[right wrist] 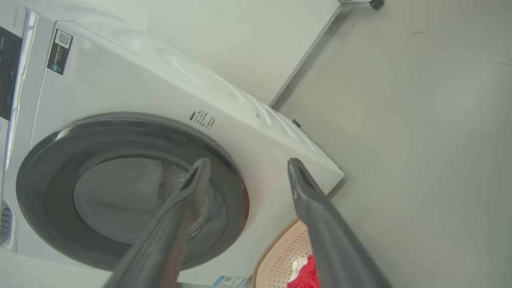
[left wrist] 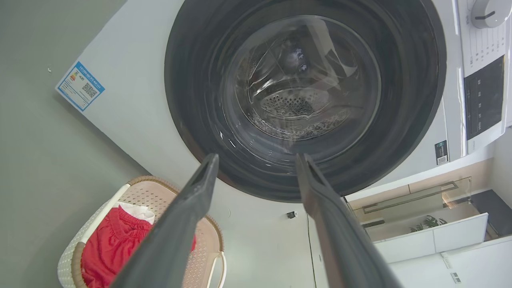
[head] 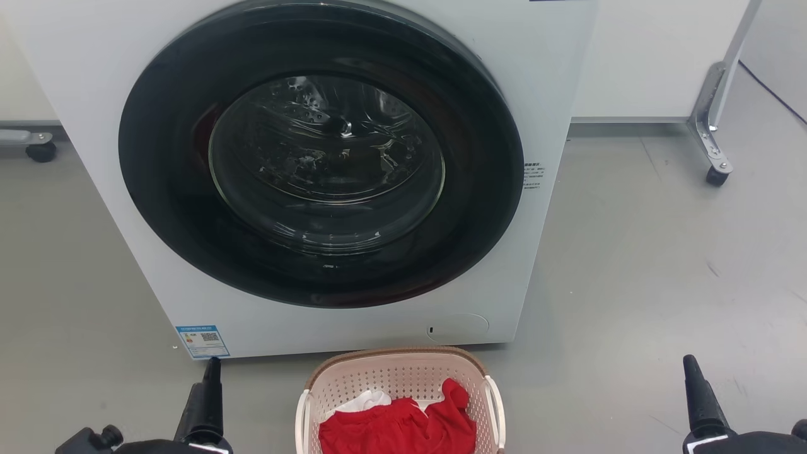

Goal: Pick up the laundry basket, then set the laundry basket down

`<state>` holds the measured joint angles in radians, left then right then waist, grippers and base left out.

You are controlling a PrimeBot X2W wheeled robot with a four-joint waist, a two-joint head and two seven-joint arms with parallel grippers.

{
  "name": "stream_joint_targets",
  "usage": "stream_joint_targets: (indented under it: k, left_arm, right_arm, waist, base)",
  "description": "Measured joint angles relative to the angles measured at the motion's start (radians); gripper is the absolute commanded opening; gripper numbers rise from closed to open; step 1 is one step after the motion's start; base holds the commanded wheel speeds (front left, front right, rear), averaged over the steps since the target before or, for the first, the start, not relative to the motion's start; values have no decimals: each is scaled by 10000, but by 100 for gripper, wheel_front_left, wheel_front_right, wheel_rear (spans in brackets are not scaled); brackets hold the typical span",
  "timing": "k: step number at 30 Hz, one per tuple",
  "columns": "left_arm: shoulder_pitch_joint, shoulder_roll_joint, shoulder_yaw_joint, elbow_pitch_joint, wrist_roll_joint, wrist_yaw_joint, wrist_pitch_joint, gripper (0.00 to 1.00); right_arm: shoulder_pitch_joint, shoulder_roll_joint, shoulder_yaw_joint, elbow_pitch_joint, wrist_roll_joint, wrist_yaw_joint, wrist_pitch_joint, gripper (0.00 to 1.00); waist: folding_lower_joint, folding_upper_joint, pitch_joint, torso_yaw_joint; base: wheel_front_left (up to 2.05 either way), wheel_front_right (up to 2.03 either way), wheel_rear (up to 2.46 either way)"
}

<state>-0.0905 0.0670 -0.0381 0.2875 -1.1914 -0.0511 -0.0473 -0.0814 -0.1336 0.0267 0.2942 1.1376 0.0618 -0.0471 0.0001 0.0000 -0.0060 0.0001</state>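
The laundry basket, pale pink-beige and perforated with a brown rim and white side handles, stands on the grey floor at the bottom centre of the head view, right in front of the washing machine. A red garment and a bit of white cloth lie in it. My left gripper hovers left of the basket, apart from it. My right gripper is far off to the basket's right. Both are open with nothing between their fingers, as seen for the left gripper and the right gripper. The basket sits low left in the left wrist view, and the basket sits at the bottom of the right wrist view.
The white washing machine with its shut round dark door rises just behind the basket. A metal frame leg on a caster stands at the back right, and another caster at the far left. Grey floor lies to both sides.
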Motion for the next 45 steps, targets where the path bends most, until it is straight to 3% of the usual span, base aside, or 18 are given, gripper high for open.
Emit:
stream_joint_targets:
  k: [19,45]
  left_arm:
    - [-39,336,-924,-180,3103,433,-690,100]
    - [-116,593,-2017,366,6780,965,-1628,100]
  right_arm:
    - [-111,-454,1189,-109,-2811,-541,-692,100]
    - [-306,-848,2579,318,-6113,-972,-1615,100]
  waist:
    - [0,0,-68,-6]
    - [-3,0,-104,-6]
  base:
    - [0,0,0]
    - [0,0,0]
